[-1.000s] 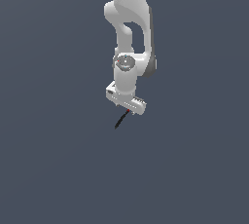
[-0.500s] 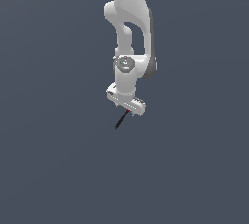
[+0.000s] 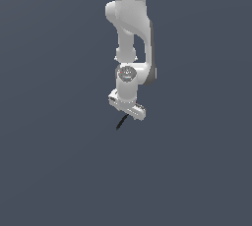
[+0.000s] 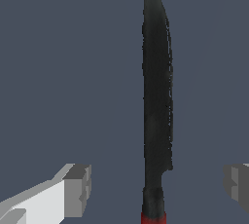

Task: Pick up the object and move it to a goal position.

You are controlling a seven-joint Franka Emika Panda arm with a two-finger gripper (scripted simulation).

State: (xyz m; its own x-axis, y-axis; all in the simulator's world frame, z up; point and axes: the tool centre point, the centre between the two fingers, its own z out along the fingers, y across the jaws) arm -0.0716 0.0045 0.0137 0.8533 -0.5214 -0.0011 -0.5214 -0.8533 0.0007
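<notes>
The object (image 4: pixel 156 91) is a thin black blade-shaped stick with a red end at the edge of the wrist view. It lies on the grey floor between my gripper's (image 4: pixel 156 185) two fingers. The fingers (image 4: pixel 78 189) stand wide apart on either side of it and do not touch it. In the exterior view the gripper (image 3: pixel 126 114) hangs from the white arm, and the object (image 3: pixel 120 122) shows as a short dark sliver just below the hand. The gripper is open and holds nothing.
Plain dark grey floor (image 3: pixel 59 171) surrounds the arm on all sides. No other objects, containers or edges show in either view.
</notes>
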